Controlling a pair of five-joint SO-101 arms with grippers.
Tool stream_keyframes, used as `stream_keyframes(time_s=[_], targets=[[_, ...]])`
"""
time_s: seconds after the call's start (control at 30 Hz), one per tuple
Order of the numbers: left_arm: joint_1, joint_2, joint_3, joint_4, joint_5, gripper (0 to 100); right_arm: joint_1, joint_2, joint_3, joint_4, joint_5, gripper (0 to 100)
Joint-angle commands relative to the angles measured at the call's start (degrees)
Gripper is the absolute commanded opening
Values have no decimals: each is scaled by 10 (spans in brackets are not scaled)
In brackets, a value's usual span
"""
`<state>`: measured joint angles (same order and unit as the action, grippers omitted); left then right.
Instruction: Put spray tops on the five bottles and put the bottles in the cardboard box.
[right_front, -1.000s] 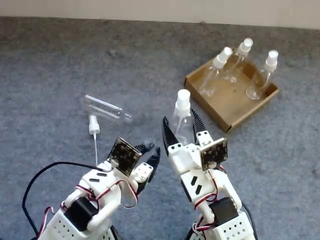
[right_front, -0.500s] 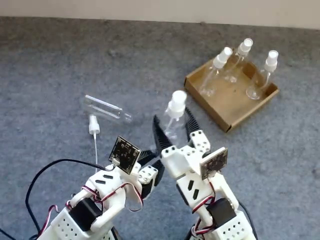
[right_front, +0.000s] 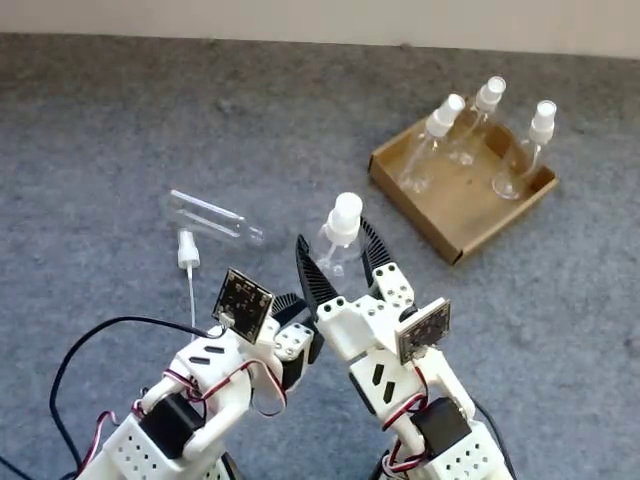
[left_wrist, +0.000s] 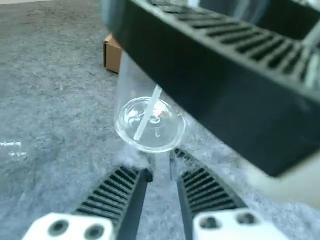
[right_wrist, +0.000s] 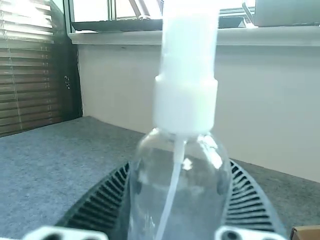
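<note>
- cardboard box (right_front: 462, 215), upper right, holds three capped bottles (right_front: 487, 110), as before.
- right gripper (right_front: 334, 250), jaws pinching the fourth capped bottle (right_front: 340, 228), has drifted left to centre frame, away from the box; boxing looks delayed.
- left gripper (left_wrist: 160, 172), jaws barely apart and empty, has edged in beneath it.
- uncapped bottle (right_front: 205, 213) and loose spray top (right_front: 187, 250) wait at left.

No legible text, label, brand, number or sign on anything in view
</note>
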<state>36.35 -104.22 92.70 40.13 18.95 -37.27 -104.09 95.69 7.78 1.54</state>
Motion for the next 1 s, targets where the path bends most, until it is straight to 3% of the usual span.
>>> stream_keyframes(time_s=[0.0, 0.23, 0.6, 0.97], targets=[[-27, -7, -3, -33, 5, 5, -8, -7, 55, 24, 2, 177], [-29, -6, 44, -109, 4, 5, -7, -7, 55, 54, 4, 177], [-29, -6, 44, -108, 3, 5, -5, -7, 54, 89, 4, 177], [-36, -6, 44, -70, 2, 5, 158, -7, 50, 123, 5, 178]])
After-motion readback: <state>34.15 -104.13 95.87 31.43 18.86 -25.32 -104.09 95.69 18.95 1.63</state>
